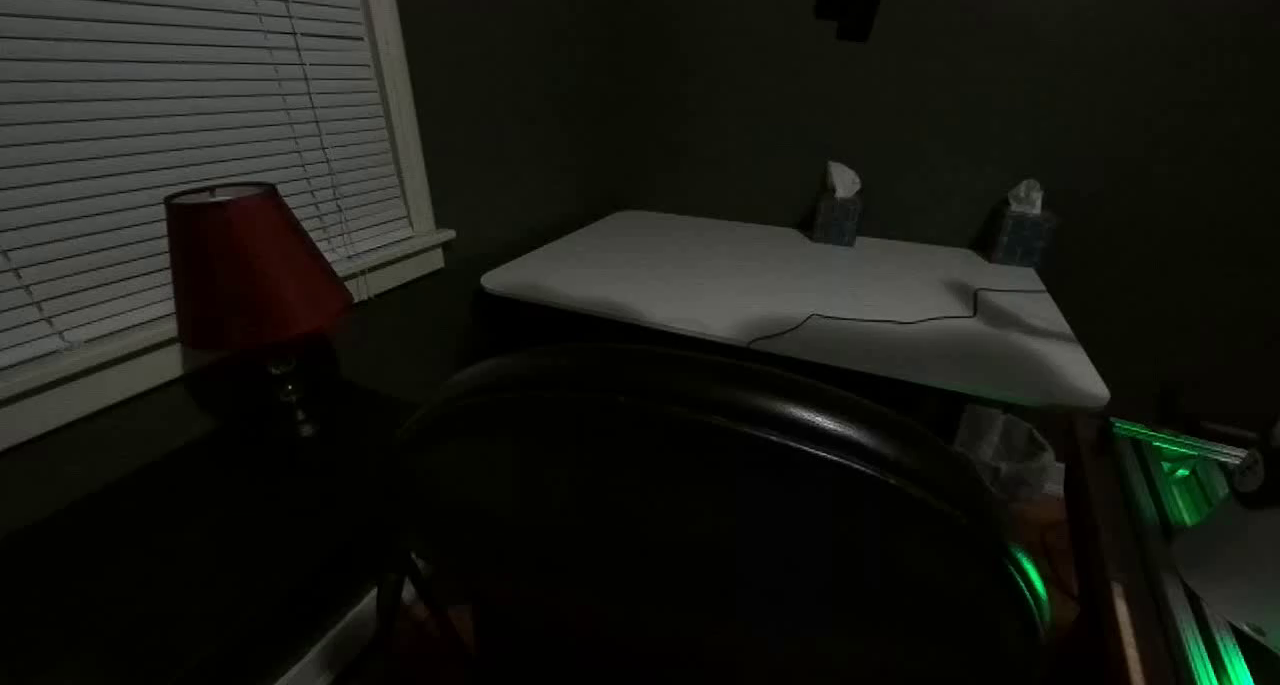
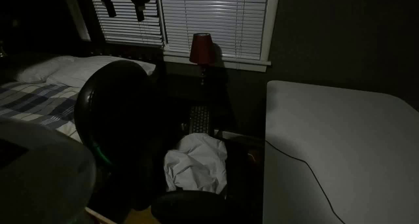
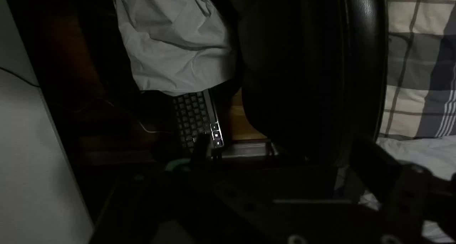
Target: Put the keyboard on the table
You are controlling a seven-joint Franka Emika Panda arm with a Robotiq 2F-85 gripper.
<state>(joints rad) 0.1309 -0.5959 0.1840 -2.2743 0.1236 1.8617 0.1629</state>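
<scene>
A dark keyboard [image 2: 199,119] sticks out from the edge of a pale crumpled cloth [image 2: 198,163], which hides its other end. In the wrist view the keyboard [image 3: 192,115] shows rows of dark keys and a few bright-edged ones at a corner. The white table [image 2: 327,135] stands to the right in an exterior view, and its edge [image 3: 32,158] shows in the wrist view. My gripper [image 2: 126,14] is high up in front of the window, fingers apart and empty. In the wrist view the gripper's [image 3: 281,140] left finger overlaps the keyboard's end in the picture.
A black chair [image 2: 111,119] stands beside the cloth. A red lamp [image 2: 201,49] is on a dark stand by the window. Two tissue boxes [image 1: 838,215] and a cable [image 1: 900,321] are on the table. A bed [image 2: 42,96] lies beyond the chair.
</scene>
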